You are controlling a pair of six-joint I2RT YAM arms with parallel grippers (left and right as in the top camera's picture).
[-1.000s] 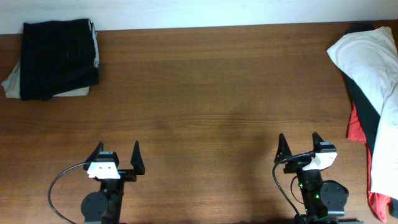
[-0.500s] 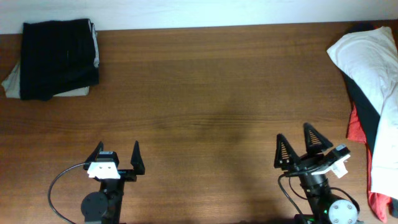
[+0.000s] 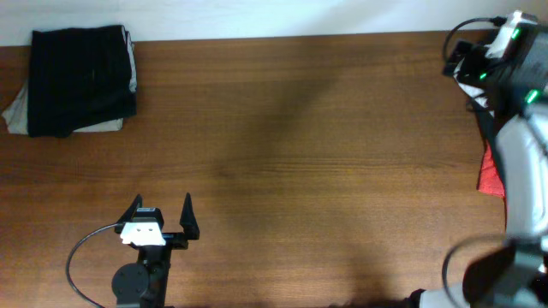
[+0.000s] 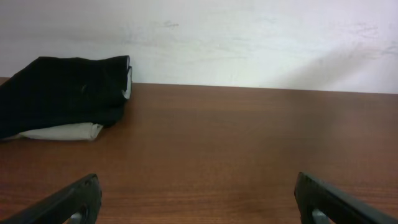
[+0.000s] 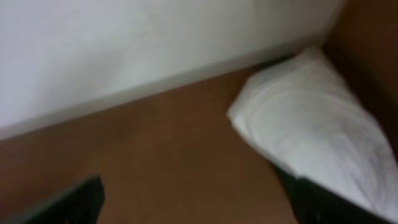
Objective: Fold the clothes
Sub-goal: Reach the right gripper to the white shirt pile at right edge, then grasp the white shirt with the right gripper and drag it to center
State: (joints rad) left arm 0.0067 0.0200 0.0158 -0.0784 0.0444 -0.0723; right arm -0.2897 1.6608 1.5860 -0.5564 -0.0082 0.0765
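**Unfolded white garment, upper right; both grippers empty**

Item: bunched white thin-cloth garment (image 5: 311,137), soft, rounded and wrinkled. It fills the right half of the right-wrist view, and overhead it is largely hidden beneath the arm.
Right gripper (image 5: 202,205): jaws spread wide, nothing between them, poised short of the cloth, probably for a first pick.
Left gripper (image 3: 161,205): spread, empty, parked lower left.
Folded black garment (image 3: 81,79) on pale cloth (image 3: 15,115), upper left: apparently finished.
Surface: smooth brown wood-grain table (image 3: 300,128).

Soft even light, faint shadow across the table (image 3: 282,171), right wrist view heavily blurred
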